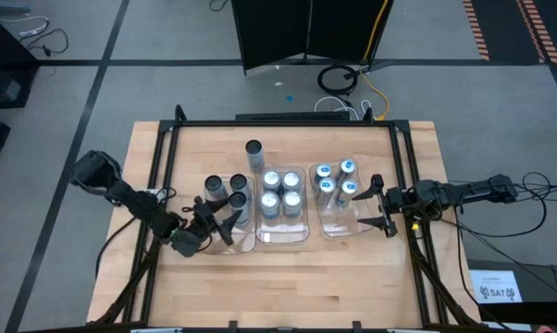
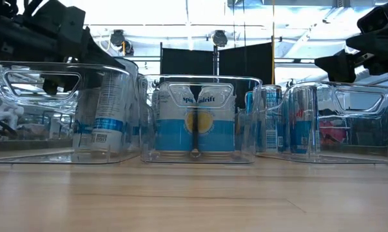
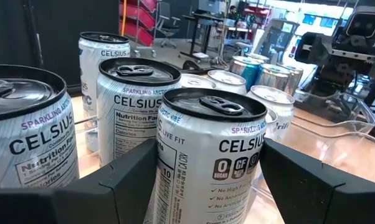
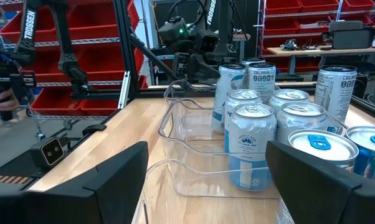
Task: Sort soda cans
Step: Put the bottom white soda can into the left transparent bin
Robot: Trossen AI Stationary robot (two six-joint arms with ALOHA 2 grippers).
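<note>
While the left pincer (image 1: 225, 225) grips a dark-topped Celsius can (image 3: 209, 162) in the left tray (image 1: 244, 244), fingers closed on its sides; the right pincer (image 1: 382, 204) waits released beside the blue-topped cans (image 1: 335, 179).

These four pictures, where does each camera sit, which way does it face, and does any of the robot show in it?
High view: above the table, facing straight down; shows both arms, left gripper, right gripper and three clear trays.
Low view: at tabletop height, facing level across the trays into the room; dark arm parts hang in the upper corners.
Left wrist view: on the left arm, looking past its fingers, closed on a Celsius can between them.
Right wrist view: on the right arm, looking past its open fingers across the trays.
Shared: both wrist views show the silver-topped cans.
</note>
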